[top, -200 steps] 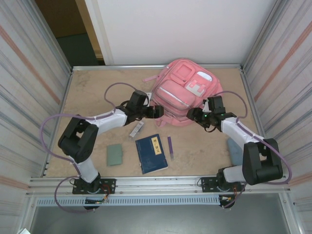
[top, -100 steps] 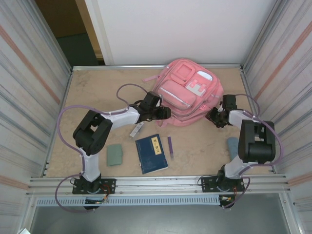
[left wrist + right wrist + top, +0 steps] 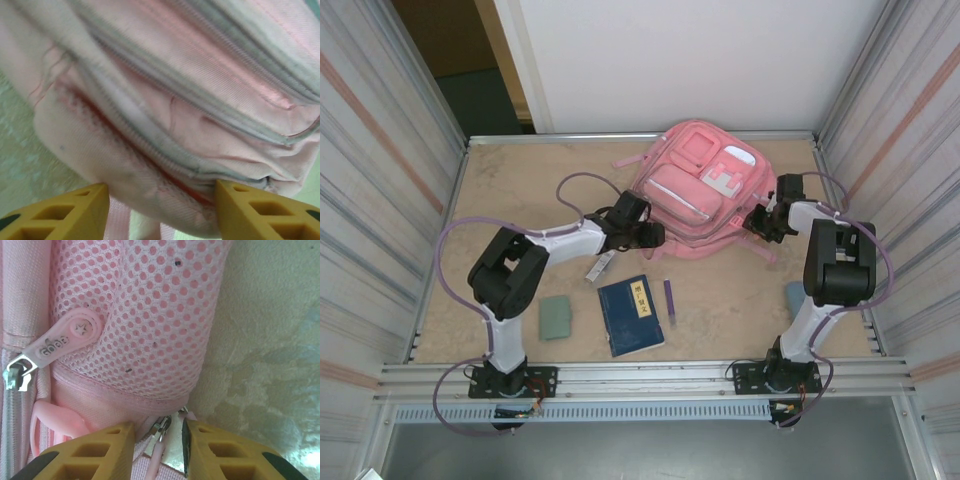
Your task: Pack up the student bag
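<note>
Two black-and-white jointed arms [image 3: 570, 240], looping purple cables [image 3: 578, 177], yellow gripper fingers [image 3: 60, 210] (hollow cut-outs)

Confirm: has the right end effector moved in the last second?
Yes. The right end effector swung rightward, away from the purple pen, which lies where it was. It now sits at the right side of the student bag.
</note>
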You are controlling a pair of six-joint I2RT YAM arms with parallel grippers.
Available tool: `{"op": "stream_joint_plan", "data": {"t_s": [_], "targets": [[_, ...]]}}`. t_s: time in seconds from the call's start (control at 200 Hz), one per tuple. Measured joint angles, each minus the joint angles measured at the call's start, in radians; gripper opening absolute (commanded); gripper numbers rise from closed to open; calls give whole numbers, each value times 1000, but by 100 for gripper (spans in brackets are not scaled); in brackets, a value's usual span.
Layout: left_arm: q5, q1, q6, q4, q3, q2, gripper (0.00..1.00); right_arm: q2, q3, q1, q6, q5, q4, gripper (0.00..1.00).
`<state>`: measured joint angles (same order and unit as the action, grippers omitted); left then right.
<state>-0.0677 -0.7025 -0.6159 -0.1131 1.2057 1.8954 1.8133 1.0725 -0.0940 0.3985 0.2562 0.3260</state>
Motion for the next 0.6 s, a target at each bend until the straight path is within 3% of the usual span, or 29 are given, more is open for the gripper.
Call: {"op": "stream_joint_plan", "data": {"t_s": [0.256,0.441,0.601], "targets": [[24,3,-87,-30,-18,-17,59,40,51,-3,-26,35,48,31],[2,8,-136,5,-15,24,41,43,40,-3,-30,56,43,29],[3,8,-137,10,-14,26,16,17,-1,1,-42,69,34,29]]}}
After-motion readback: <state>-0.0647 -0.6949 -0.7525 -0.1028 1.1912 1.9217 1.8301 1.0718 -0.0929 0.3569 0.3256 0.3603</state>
